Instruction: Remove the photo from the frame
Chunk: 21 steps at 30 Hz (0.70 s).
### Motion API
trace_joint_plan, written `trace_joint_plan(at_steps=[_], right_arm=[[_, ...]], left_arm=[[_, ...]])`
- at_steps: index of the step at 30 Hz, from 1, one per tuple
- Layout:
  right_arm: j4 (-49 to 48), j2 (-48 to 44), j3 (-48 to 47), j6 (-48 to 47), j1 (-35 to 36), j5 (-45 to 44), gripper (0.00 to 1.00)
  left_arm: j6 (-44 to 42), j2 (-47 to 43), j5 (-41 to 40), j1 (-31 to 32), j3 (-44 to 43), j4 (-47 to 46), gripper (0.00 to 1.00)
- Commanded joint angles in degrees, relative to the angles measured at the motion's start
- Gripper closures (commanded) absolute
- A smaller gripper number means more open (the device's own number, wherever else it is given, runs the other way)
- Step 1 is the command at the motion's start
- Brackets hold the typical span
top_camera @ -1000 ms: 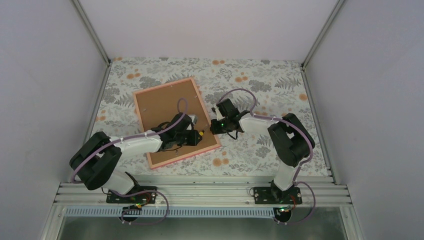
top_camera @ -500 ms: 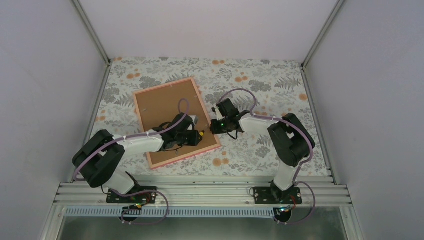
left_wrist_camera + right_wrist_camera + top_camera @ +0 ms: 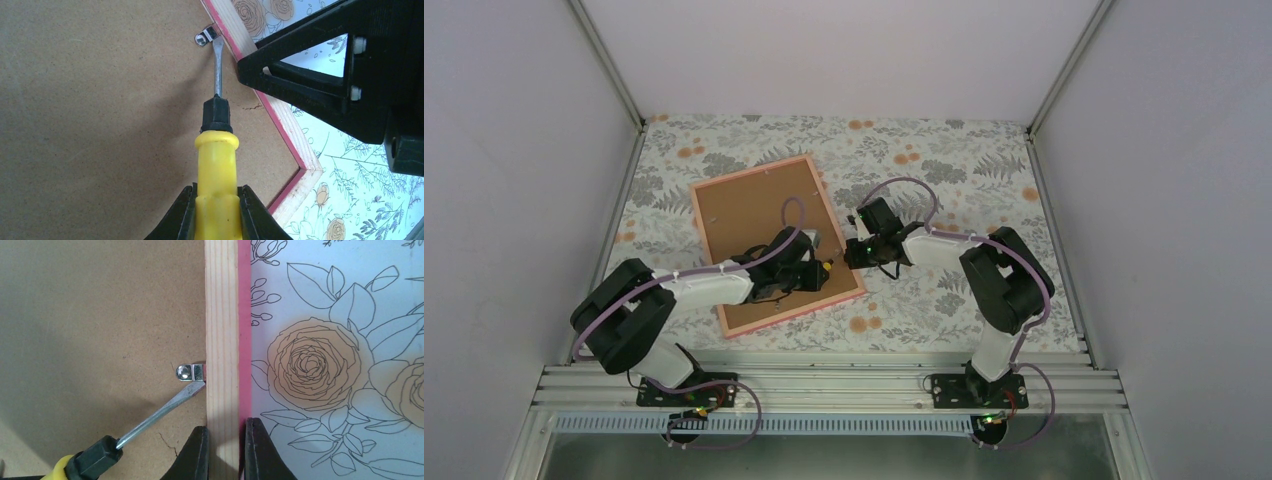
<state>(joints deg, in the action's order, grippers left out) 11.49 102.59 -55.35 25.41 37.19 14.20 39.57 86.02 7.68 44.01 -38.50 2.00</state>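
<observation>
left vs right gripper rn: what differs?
Left gripper holds a yellow screwdriver; right gripper pinches the frame rail. Left sits over the backing board; right straddles the frame's edge beside the tablecloth. Both are shut, working at the same metal clip.

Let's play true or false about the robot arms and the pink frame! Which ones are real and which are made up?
1. The left gripper holds a yellow screwdriver. True.
2. The screwdriver's tip is at a metal clip on the frame. True.
3. The frame lies picture side up. False: its brown backing board faces up.
4. The right gripper hangs far from the frame. False: its fingers straddle the frame's edge.
5. The photo is already out. False: no photo shows anywhere.
</observation>
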Motion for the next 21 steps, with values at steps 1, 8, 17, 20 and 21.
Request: trace_joint_plan(at_steps=[1, 8, 17, 20, 21], right_arm=[[2.93, -0.34, 2.01, 0.51, 1.31, 1.27, 0.96], [2.93, -0.43, 2.02, 0.56, 1.31, 1.27, 0.96], [2.49, -0.88, 2.79, 1.05, 1.31, 1.25, 0.96], [2.44, -1.07, 2.84, 1.11, 1.31, 1.05, 0.96], [2.55, -1.07, 2.8, 1.11, 1.31, 0.97, 0.96]], left_arm=[[1.57, 1.06, -4.67, -0.33, -0.7, 1.27, 0.98], [3.66, 0.71, -6.67, -0.46, 0.41, -0.09, 0.98], [4.79, 1.05, -7.69, -1.03, 0.58, -0.68, 0.98], [4.8, 0.38, -6.57, -1.03, 0.95, -0.77, 0.98], [4.81, 0.14, -6.25, -1.03, 1.17, -0.69, 0.98]])
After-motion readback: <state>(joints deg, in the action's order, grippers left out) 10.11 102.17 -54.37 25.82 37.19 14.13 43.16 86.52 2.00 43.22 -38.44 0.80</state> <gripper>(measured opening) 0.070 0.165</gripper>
